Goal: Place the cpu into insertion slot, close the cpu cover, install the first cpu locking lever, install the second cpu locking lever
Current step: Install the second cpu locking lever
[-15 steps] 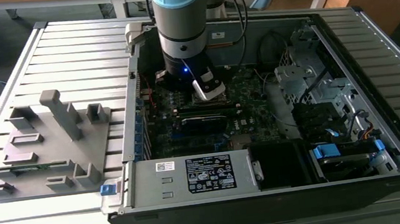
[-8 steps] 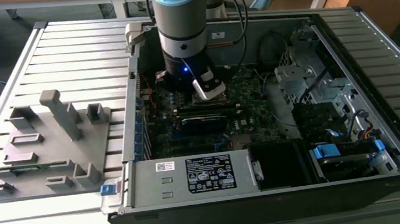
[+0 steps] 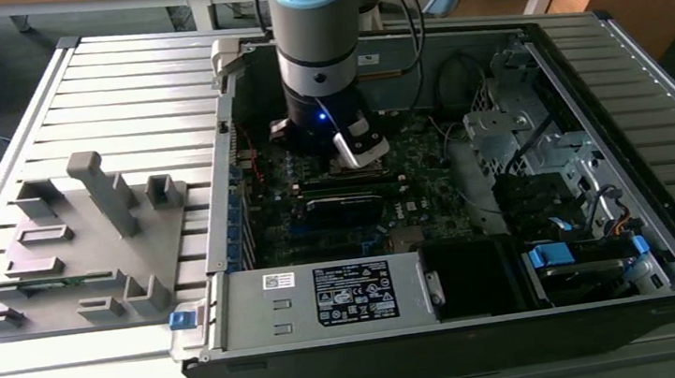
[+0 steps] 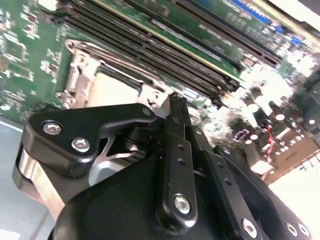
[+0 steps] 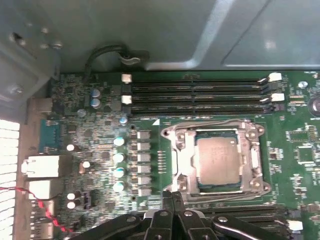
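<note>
Inside: an open computer case (image 3: 627,74) on a slatted table (image 3: 111,72), the arm (image 3: 313,22) reaching down to the green board.
Chip: the cpu (image 5: 217,162) sits in the insertion slot (image 5: 172,162), the cpu cover (image 5: 257,160) lying closed around its grey top.
Pincer: the pincer (image 5: 173,200) is pressed together, holding nothing, its tips at the slot's rim.
Levers: too thin to judge whether they are latched.
Advice: press gently beside the frame, never on the chip.
</note>
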Tool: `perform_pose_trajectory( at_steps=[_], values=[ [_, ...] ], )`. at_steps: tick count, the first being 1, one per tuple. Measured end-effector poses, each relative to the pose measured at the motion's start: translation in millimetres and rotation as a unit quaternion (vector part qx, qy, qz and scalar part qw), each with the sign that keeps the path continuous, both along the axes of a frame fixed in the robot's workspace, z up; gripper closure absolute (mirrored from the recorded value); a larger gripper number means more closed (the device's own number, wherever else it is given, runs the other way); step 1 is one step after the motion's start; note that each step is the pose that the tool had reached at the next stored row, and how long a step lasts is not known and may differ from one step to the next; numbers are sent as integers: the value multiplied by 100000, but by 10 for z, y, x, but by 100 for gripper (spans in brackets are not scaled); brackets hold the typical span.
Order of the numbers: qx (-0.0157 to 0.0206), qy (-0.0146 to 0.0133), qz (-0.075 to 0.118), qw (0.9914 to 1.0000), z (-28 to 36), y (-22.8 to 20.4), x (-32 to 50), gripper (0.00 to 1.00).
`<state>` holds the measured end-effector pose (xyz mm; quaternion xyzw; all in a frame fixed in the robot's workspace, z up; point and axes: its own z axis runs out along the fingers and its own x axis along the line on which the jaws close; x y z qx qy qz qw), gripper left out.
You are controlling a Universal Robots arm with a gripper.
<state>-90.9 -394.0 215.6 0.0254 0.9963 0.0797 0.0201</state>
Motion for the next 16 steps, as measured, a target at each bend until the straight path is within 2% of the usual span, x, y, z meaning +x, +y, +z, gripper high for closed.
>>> perform_pose_trajectory(
  at_steps=[5,8,16],
  values=[
    [-81,218,-13,100000,0,1,137,89],
    [-345,242,-22,99999,0,17,172,89],
    [-2244,238,-20,99975,-1,167,185,89]
  ],
)
